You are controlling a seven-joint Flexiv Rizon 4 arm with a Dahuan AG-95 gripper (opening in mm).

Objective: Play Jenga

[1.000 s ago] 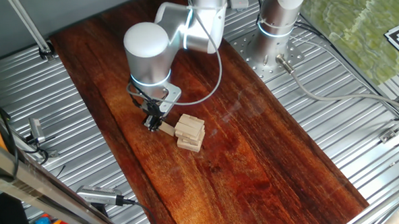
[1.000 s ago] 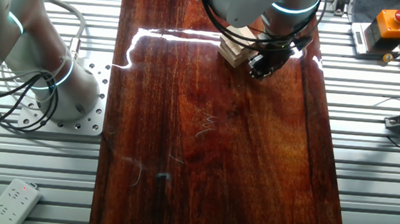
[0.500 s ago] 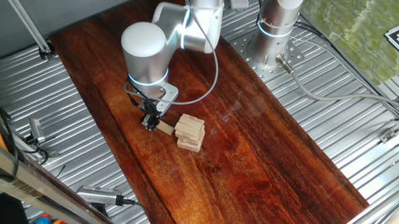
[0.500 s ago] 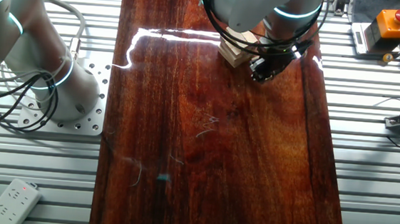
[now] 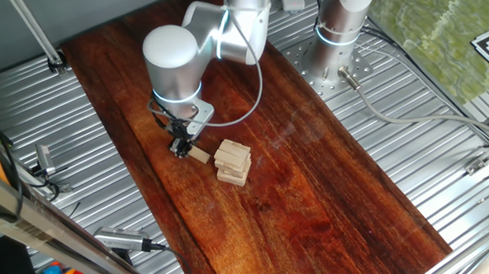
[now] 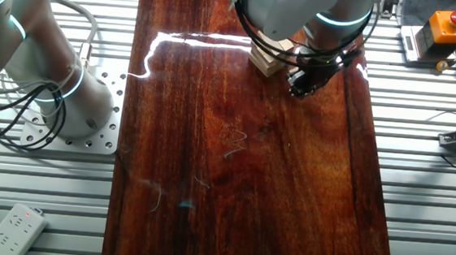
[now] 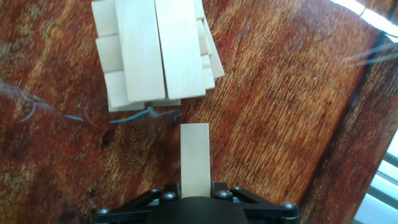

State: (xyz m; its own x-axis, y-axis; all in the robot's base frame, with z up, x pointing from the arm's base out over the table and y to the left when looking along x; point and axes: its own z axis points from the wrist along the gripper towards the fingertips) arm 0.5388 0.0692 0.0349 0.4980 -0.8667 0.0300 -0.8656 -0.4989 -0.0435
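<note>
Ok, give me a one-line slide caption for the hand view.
Gripper holding one loose block clear of the Jenga stack on the wooden table.

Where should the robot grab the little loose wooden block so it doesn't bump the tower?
Best at the end farthest from the stack, coming from the side away from it. The loose block lies flat, pointing lengthwise at the stack with a small gap between them, so its far end and long narrow sides are free. The gripper is already at that end, closed across its width.

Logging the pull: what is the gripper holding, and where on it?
The gripper holds a loose Jenga block by its near end, clear of the stack.
</note>
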